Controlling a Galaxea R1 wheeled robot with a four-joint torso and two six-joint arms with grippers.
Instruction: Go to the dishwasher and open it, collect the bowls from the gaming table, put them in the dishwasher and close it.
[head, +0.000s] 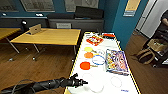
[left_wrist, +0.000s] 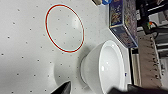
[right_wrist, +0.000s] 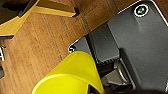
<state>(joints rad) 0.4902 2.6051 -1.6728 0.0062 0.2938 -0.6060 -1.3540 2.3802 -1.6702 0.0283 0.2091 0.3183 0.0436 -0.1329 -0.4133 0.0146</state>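
Bowl: white bowl (left_wrist: 106, 68) sits on the gaming table's (head: 82, 53) white surface, beside the red ring (left_wrist: 64, 28).
Left end effector (head: 80, 82): open, holding nothing, bowl just ahead between its fingertips (left_wrist: 63, 88).
Nearer arm: left.
Right end effector: grip state not discernible; yellow cup (right_wrist: 71, 76) close by.

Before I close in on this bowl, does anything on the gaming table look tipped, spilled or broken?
Nothing stands out. The white bowl stands upright on the gaming table and looks empty, beside a red ring. The board game box lies flat near the right edge. The left gripper hovers at the near edge. I see no spill or damage.
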